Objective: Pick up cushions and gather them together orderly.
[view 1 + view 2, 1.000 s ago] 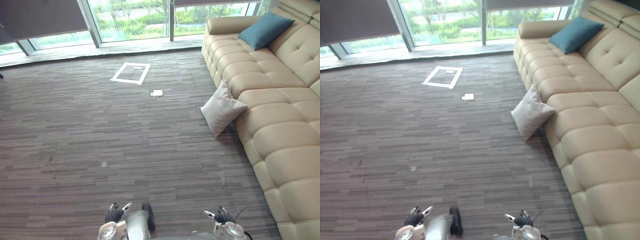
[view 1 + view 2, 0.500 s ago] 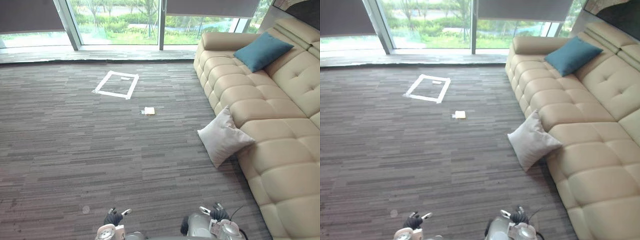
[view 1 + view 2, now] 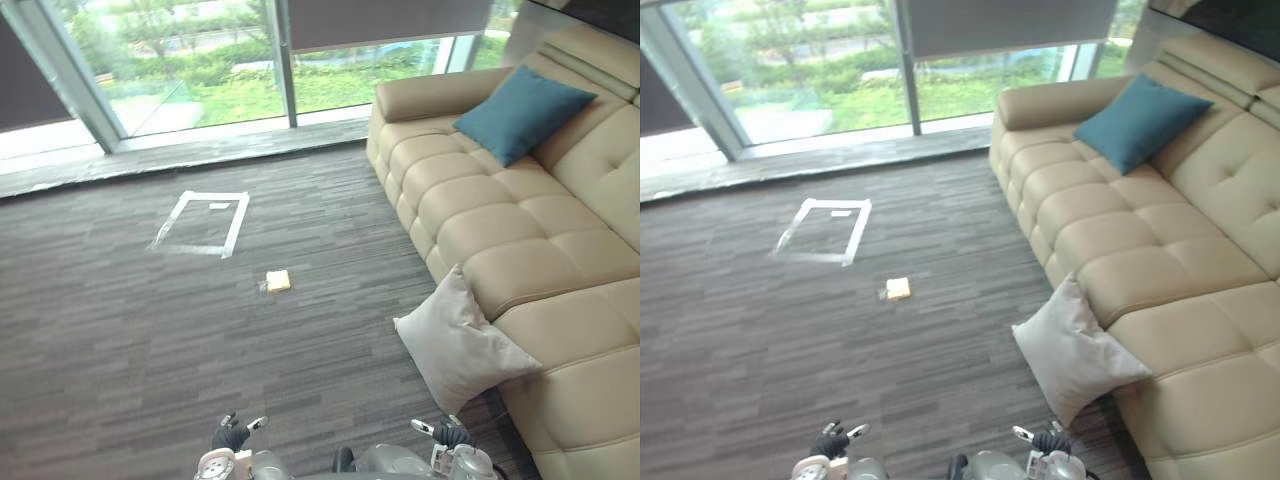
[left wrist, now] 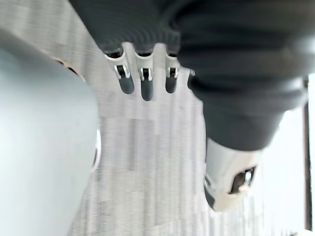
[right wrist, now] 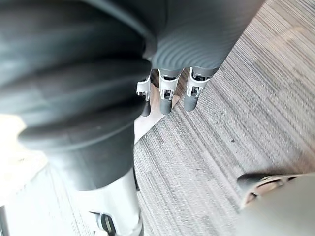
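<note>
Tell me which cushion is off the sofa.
The grey cushion: it stands on the carpet, leaning against the sofa front. The teal cushion lies up on the seat.

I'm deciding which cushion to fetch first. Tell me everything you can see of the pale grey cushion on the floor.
The pale grey cushion is square and plump, of plain fabric, with pointed corners and a few soft creases. It stands tilted on the striped carpet, one corner pointing up, and leans against the front of the beige sofa. Nothing lies on it.
</note>
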Motion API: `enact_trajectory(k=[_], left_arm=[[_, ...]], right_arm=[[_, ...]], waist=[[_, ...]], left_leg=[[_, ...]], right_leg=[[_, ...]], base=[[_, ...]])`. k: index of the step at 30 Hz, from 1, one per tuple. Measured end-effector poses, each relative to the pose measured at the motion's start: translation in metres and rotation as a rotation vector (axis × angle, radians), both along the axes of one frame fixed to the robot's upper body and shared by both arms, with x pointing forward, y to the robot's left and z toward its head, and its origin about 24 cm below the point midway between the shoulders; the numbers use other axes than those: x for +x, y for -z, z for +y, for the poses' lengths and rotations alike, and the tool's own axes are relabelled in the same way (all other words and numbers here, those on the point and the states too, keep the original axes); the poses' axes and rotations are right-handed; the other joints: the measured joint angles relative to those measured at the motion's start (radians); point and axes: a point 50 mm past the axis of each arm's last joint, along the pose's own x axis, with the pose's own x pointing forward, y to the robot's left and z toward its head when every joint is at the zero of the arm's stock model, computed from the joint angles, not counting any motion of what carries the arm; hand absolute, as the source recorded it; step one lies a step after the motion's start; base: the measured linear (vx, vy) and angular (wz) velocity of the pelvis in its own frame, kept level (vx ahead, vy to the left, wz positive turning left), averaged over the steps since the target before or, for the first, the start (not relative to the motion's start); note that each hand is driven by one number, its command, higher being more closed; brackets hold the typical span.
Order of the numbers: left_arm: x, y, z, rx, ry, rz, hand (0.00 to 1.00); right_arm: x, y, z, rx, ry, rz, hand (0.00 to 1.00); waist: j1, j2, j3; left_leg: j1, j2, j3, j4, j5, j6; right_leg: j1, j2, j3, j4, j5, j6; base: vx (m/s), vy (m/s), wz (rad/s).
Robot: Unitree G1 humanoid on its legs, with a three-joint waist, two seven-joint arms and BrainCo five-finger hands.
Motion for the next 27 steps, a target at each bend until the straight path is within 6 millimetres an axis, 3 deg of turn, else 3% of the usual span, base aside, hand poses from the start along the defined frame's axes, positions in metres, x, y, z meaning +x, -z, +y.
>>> enact_trajectory(k=[1, 3, 4, 6, 7, 8, 10, 12, 13, 14, 15, 17, 18, 19, 20, 21, 22, 23, 25, 26, 27], left_arm=[[0.001, 0.000, -0.002, -0.006, -0.009, -0.007, 0.00], [0.003, -0.001, -0.002, -0.011, -0.026, -0.018, 0.00], [0.002, -0.001, -0.003, -0.018, -0.043, -0.020, 0.00], [0.001, -0.001, -0.004, -0.021, -0.072, -0.031, 0.00], [-0.005, -0.001, 0.000, -0.019, -0.101, -0.024, 0.00], [-0.006, -0.001, 0.002, -0.017, -0.112, -0.028, 0.00], [-0.009, -0.003, 0.010, 0.005, -0.148, -0.033, 0.00], [-0.009, -0.003, 0.013, 0.009, -0.163, -0.028, 0.00], [-0.012, -0.001, 0.012, 0.005, -0.164, -0.009, 0.00], [-0.013, -0.001, 0.012, 0.004, -0.163, -0.003, 0.00], [-0.017, 0.002, 0.012, 0.002, -0.160, 0.022, 0.00], [-0.018, 0.004, 0.010, 0.001, -0.133, 0.037, 0.00], [-0.015, 0.005, 0.008, -0.005, -0.116, 0.044, 0.00], [-0.015, 0.006, 0.006, -0.009, -0.110, 0.051, 0.00], [-0.015, 0.007, 0.004, -0.013, -0.094, 0.059, 0.00], [-0.015, 0.007, 0.004, -0.011, -0.081, 0.069, 0.00], [-0.015, 0.007, 0.006, -0.007, -0.077, 0.071, 0.00], [-0.012, 0.009, -0.001, -0.026, -0.067, 0.078, 0.00], [-0.010, 0.010, -0.013, -0.058, -0.048, 0.072, 0.00], [-0.006, 0.009, -0.021, -0.070, -0.023, 0.061, 0.00], [-0.003, 0.008, -0.022, -0.071, -0.014, 0.055, 0.00]], right_arm=[[0.001, 0.000, 0.004, 0.010, 0.001, -0.005, 0.00], [0.003, -0.001, 0.008, 0.016, 0.004, -0.019, 0.00], [0.000, 0.000, 0.008, 0.015, 0.007, -0.015, 0.00], [-0.002, -0.002, 0.006, 0.002, 0.010, -0.027, 0.00], [-0.006, -0.002, 0.010, 0.007, 0.007, -0.025, 0.00], [-0.009, -0.001, 0.012, 0.012, 0.007, -0.019, 0.00], [-0.010, -0.001, 0.021, 0.024, -0.025, -0.024, 0.00], [-0.009, -0.001, 0.024, 0.034, -0.024, -0.030, 0.00], [-0.006, -0.003, 0.023, 0.028, -0.026, -0.045, 0.00], [-0.005, -0.004, 0.023, 0.026, -0.029, -0.050, 0.00], [-0.003, -0.005, 0.019, 0.014, -0.037, -0.055, 0.00], [-0.001, -0.005, 0.017, 0.007, -0.046, -0.053, 0.00], [0.001, -0.004, 0.013, -0.004, -0.060, -0.044, 0.00], [0.005, -0.005, 0.011, -0.011, -0.071, -0.049, 0.00], [0.008, -0.006, 0.009, -0.024, -0.094, -0.048, 0.00], [0.010, -0.006, 0.009, -0.029, -0.108, -0.048, 0.00], [0.008, -0.005, 0.010, -0.026, -0.108, -0.044, 0.00], [0.013, -0.008, 0.005, -0.038, -0.107, -0.059, 0.00], [0.014, -0.009, -0.004, -0.058, -0.100, -0.058, 0.00], [0.014, -0.009, -0.006, -0.063, -0.092, -0.058, 0.00], [0.014, -0.010, -0.008, -0.065, -0.089, -0.057, 0.00]], waist=[[0.004, 0.003, 0.002], [0.015, 0.005, 0.004], [0.020, 0.009, 0.003], [0.036, 0.021, -0.007], [0.039, 0.013, -0.027], [0.041, 0.001, -0.030], [0.065, -0.043, -0.057], [0.067, -0.047, -0.055], [0.064, -0.046, -0.054], [0.062, -0.046, -0.054], [0.056, -0.042, -0.055], [0.042, -0.034, -0.055], [0.043, -0.021, -0.051], [0.045, -0.013, -0.052], [0.044, 0.002, -0.047], [0.042, 0.002, -0.047], [0.040, -0.008, -0.049], [0.038, 0.029, -0.030], [0.022, 0.051, -0.026], [0.018, 0.075, -0.034], [0.016, 0.075, -0.034]], left_leg=[[-0.030, -0.054, -0.081, -0.167, 0.007, 0.000], [-0.064, -0.099, -0.172, -0.291, 0.037, -0.007], [-0.065, -0.111, -0.201, -0.341, 0.057, -0.010], [-0.055, -0.103, -0.220, -0.369, 0.103, 0.034], [-0.049, -0.101, -0.196, -0.343, 0.161, 0.038], [-0.043, -0.099, -0.168, -0.329, 0.153, 0.035], [0.005, -0.096, -0.035, -0.333, 0.098, 0.059], [0.065, -0.094, 0.043, -0.353, 0.062, 0.066], [0.128, -0.091, 0.102, -0.379, 0.044, 0.068], [0.145, -0.089, 0.118, -0.389, 0.040, 0.067], [0.200, -0.082, 0.158, -0.432, 0.041, 0.068], [0.240, -0.059, 0.210, -0.474, 0.042, 0.064], [0.269, -0.041, 0.250, -0.513, 0.050, 0.051], [0.283, -0.033, 0.271, -0.531, 0.056, 0.042], [0.310, -0.020, 0.306, -0.563, 0.065, 0.027], [0.335, -0.021, 0.334, -0.579, 0.070, 0.020], [0.348, -0.032, 0.338, -0.580, 0.069, 0.019], [0.393, -0.026, 0.328, -0.578, 0.069, 0.001], [0.387, -0.025, 0.300, -0.567, 0.092, -0.002], [0.378, -0.017, 0.276, -0.524, 0.126, -0.024], [0.366, -0.006, 0.267, -0.487, 0.130, -0.032]], right_leg=[[0.015, -0.004, 0.062, -0.004, -0.014, 0.021], [0.040, -0.015, 0.139, -0.001, -0.045, 0.035], [0.041, -0.016, 0.179, 0.013, -0.065, 0.058], [0.039, -0.011, 0.274, 0.087, -0.147, 0.083], [0.028, -0.022, 0.312, 0.143, -0.196, 0.117], [0.019, -0.033, 0.318, 0.173, -0.211, 0.137], [-0.103, -0.084, 0.298, 0.392, -0.219, 0.202], [-0.177, -0.141, 0.194, 0.539, -0.207, 0.237], [-0.216, -0.209, 0.079, 0.625, -0.212, 0.229], [-0.225, -0.229, 0.044, 0.640, -0.214, 0.224], [-0.243, -0.273, -0.059, 0.638, -0.231, 0.207], [-0.279, -0.296, -0.169, 0.599, -0.231, 0.207], [-0.313, -0.307, -0.275, 0.554, -0.228, 0.205], [-0.331, -0.307, -0.318, 0.530, -0.220, 0.196], [-0.359, -0.296, -0.393, 0.470, -0.188, 0.157], [-0.375, -0.257, -0.430, 0.317, -0.090, 0.105], [-0.368, -0.246, -0.426, 0.242, -0.006, 0.077], [-0.340, -0.212, -0.410, 0.207, 0.072, 0.024], [-0.320, -0.206, -0.401, 0.184, 0.046, 0.036], [-0.306, -0.206, -0.400, 0.185, 0.022, 0.045], [-0.296, -0.205, -0.402, 0.183, 0.015, 0.050]], base=[[0.35, 0.123, -1.15], [0.32, 0.170, -1.31], [0.28, 0.199, -1.48], [0.50, 0.372, -1.51], [0.57, 0.412, -1.26], [0.49, 0.343, -1.30], [0.43, 0.323, -1.42], [0.33, 0.309, -1.30], [0.26, 0.244, -1.24], [0.28, 0.222, -1.13], [0.21, 0.131, -0.89], [0.24, 0.098, -0.84], [0.19, 0.021, -0.70], [0.25, 0.007, -0.99], [0.27, -0.028, -1.10], [0.29, -0.059, -1.06], [0.39, -0.108, -1.11], [0.32, -0.097, -0.70], [0.29, -0.121, -0.35], [0.22, -0.134, 0.03], [0.21, -0.167, 0.22]])
